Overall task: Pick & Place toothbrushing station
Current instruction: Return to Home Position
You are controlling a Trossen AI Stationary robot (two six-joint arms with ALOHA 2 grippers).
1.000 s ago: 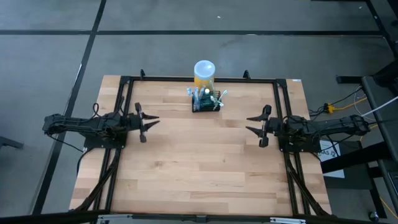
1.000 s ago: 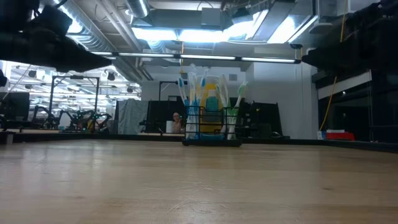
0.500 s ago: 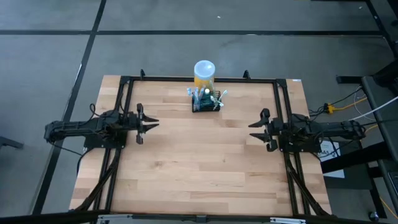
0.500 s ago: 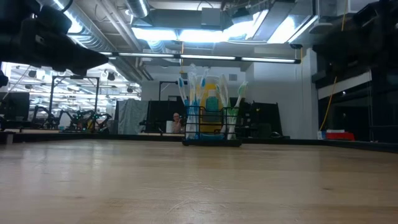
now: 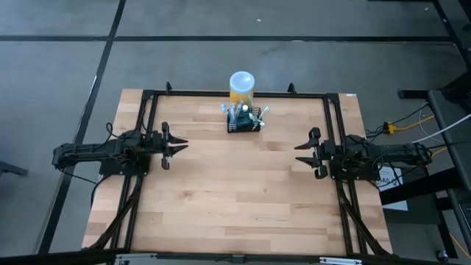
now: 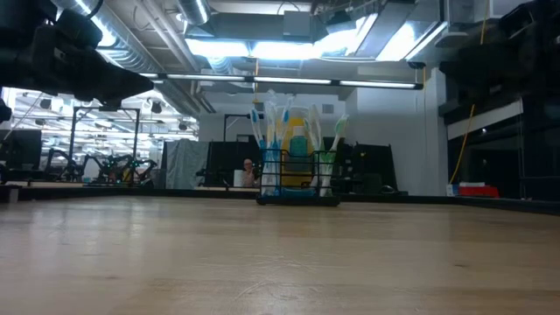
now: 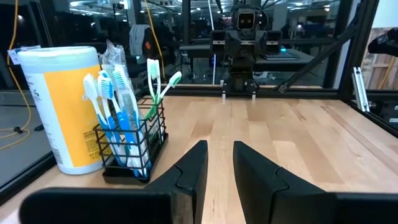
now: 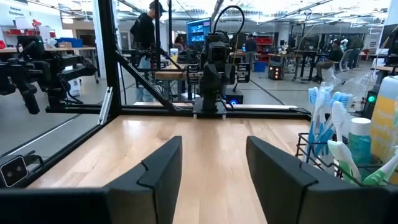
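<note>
The toothbrushing station (image 5: 243, 126) is a small black boxy holder of thin wire mesh, open at the top and upright on the wooden table (image 5: 235, 206). It stands ahead of both grippers and off toward the table's far edge, roughly midway between them and well apart from each.

Several toothbrushes stand in it, heads up. The blue ones (image 7: 122, 102) and the white ones (image 7: 94, 99) cluster at one end, and a green one (image 7: 166, 84) leans outward over the rim at the other. A teal bottle with a white cap (image 8: 359, 140) also stands among them. Just behind the holder, on the side away from the grippers, is a yellow canister (image 5: 242, 85) with a white round lid, touching it or nearly so.

The left gripper (image 5: 175, 145) hovers over its own side of the table with its fingers (image 7: 194, 169) a narrow gap apart, holding nothing. The right gripper (image 5: 304, 153) hovers over the opposite side, its fingers (image 8: 158, 168) partly open and also holding nothing.

Against a second ago, both arms have moved only a little. From half a second ago nothing visible has shifted. The holder, its contents and the canister sit just as they did.
</note>
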